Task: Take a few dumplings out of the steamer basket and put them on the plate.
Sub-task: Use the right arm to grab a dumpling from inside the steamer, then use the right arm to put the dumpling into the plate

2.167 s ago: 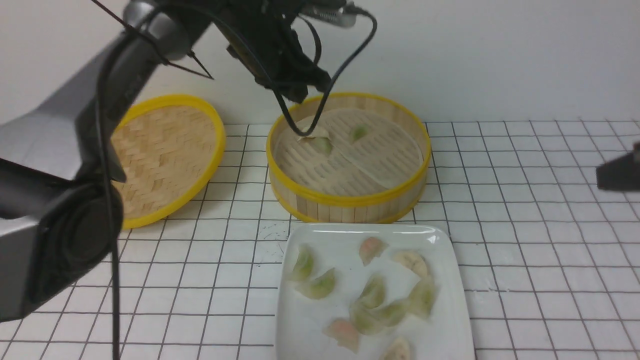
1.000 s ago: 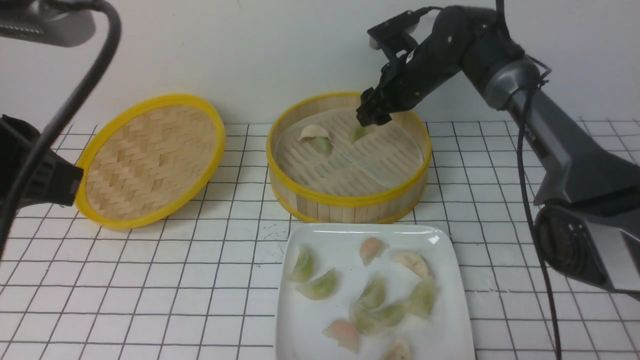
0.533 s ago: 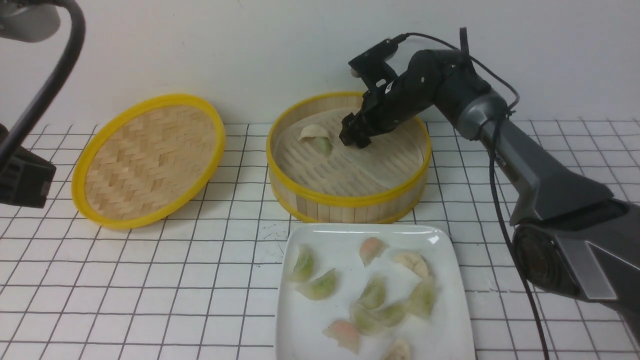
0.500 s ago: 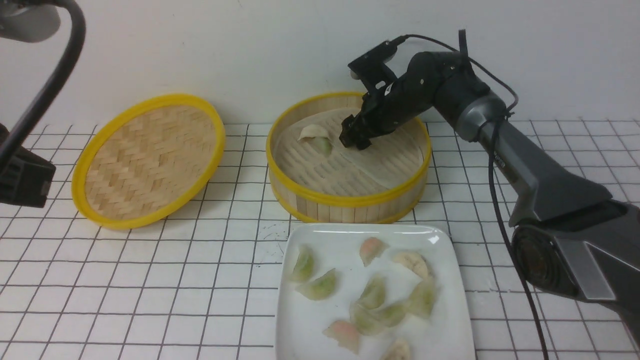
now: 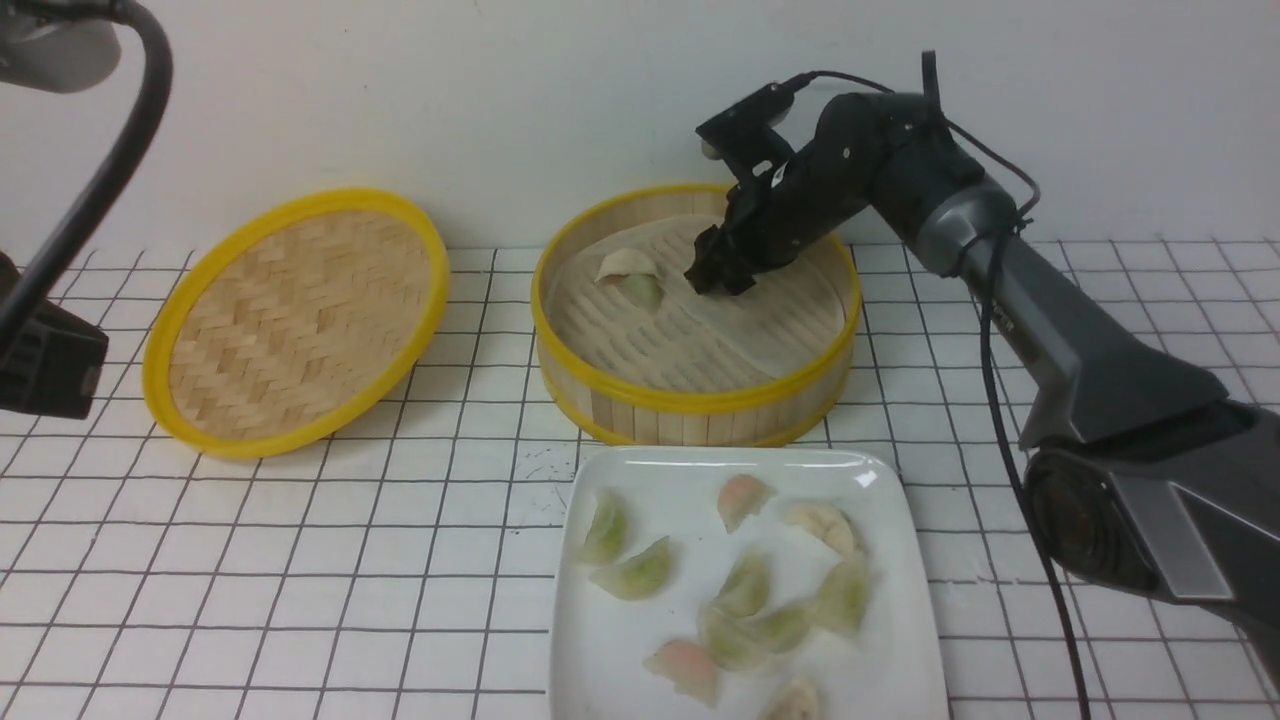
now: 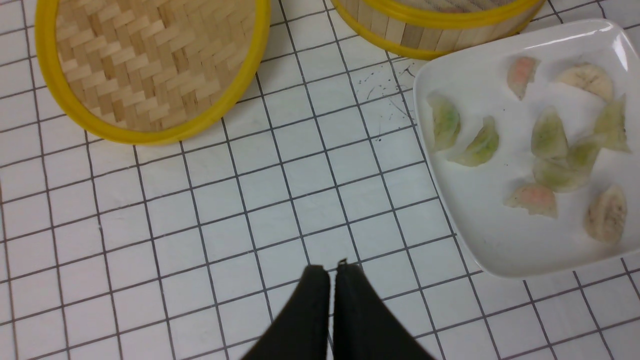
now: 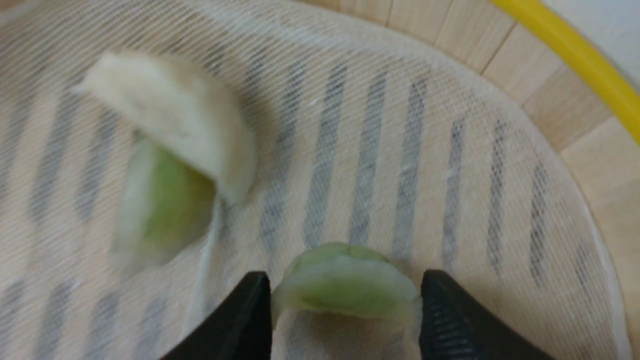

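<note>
The steamer basket (image 5: 700,402) stands at the back centre. Inside it, my right gripper (image 5: 715,280) (image 7: 345,292) has its fingers against both ends of a pale green dumpling (image 7: 345,282), which lies on the liner. A cream dumpling (image 5: 627,264) (image 7: 175,115) and another green one (image 5: 645,291) (image 7: 165,200) lie just beside it. The white plate (image 5: 640,655) (image 6: 480,245) in front of the basket carries several dumplings. My left gripper (image 6: 331,267) is shut and empty, hovering over bare tiles well to the left of the plate.
The shallow woven lid (image 5: 300,320) (image 6: 150,65) leans on the table left of the basket. The white wall rises close behind the basket. The table has a white grid-tiled surface.
The left arm pulled out of the basket and off to the left. The right arm came in, lowered into the basket and drew its fingers in around the green dumpling.
</note>
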You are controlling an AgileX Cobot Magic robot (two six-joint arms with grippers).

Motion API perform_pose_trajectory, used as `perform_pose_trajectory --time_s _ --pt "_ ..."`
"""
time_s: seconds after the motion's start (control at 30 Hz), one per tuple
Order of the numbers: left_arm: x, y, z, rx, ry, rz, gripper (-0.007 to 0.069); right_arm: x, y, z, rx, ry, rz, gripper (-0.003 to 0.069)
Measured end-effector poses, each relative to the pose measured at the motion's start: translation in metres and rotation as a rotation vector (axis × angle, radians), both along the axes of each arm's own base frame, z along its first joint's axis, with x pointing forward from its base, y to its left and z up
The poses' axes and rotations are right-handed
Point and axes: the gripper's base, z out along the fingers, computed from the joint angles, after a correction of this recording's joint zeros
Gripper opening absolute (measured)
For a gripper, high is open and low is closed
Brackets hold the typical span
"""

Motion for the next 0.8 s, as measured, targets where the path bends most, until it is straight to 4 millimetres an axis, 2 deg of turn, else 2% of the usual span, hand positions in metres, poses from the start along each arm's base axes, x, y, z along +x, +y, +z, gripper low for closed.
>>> perform_pose_trajectory --time_s 0.13,0.23,0.3,0.33,0.37,0.4,0.43,0.47,0.5,0.53,0.63,0.67,0.7,0.77,0.8 --pt "0.000 0.000 0.000 0.001 0.000 0.001 -0.0006 -0.008 -0.006 0.045 0.001 -0.045 -0.034 0.0347" --pt "0.000 0.000 0.000 0.003 -0.001 0.001 -0.0006 -0.016 -0.013 0.093 0.070 -0.092 -0.131 0.0347" --pt "0.000 0.001 0.000 0.007 -0.003 0.002 -0.0006 -0.019 -0.016 0.108 0.089 -0.105 -0.152 0.0347" --pt "0.001 0.002 0.000 0.025 -0.009 0.009 -0.0006 -0.028 -0.022 0.133 0.112 -0.107 -0.188 0.0347" --pt "0.001 0.003 0.000 0.029 -0.010 0.013 -0.0006 -0.035 -0.025 0.146 0.116 -0.097 -0.200 0.0347" --pt "0.001 0.003 0.000 0.031 -0.011 0.014 -0.0006 -0.037 -0.027 0.149 0.118 -0.093 -0.206 0.0347" --pt "0.001 0.004 0.000 0.040 -0.014 0.021 -0.0006 -0.047 -0.031 0.157 0.106 -0.049 -0.215 0.0347" --pt "0.002 0.004 0.000 0.043 -0.016 0.025 -0.0006 -0.067 -0.037 0.178 0.109 -0.031 -0.219 0.0347" --pt "0.002 0.005 0.000 0.044 -0.016 0.027 -0.0006 -0.081 -0.040 0.185 0.108 -0.002 -0.216 0.0347" --pt "0.002 0.004 0.000 0.042 -0.015 0.027 -0.0006 -0.104 -0.044 0.194 0.102 0.036 -0.210 0.0347" --pt "0.001 0.003 -0.002 0.031 -0.005 0.021 -0.0006 -0.162 -0.045 0.201 0.099 0.135 -0.173 0.0347" --pt "0.001 0.002 -0.004 0.018 0.007 0.014 -0.0006 -0.187 -0.043 0.190 0.086 0.206 -0.150 0.0347" --pt "0.001 0.001 -0.005 0.012 0.015 0.011 -0.0006 -0.208 -0.044 0.188 0.085 0.233 -0.133 0.0347" --pt "0.000 -0.003 -0.010 -0.017 0.042 -0.003 -0.0006 -0.240 -0.040 0.166 0.078 0.280 -0.105 0.0347" --pt "0.001 -0.004 -0.013 -0.023 0.056 -0.008 -0.0006 -0.252 -0.040 0.146 0.078 0.280 -0.108 0.0347"
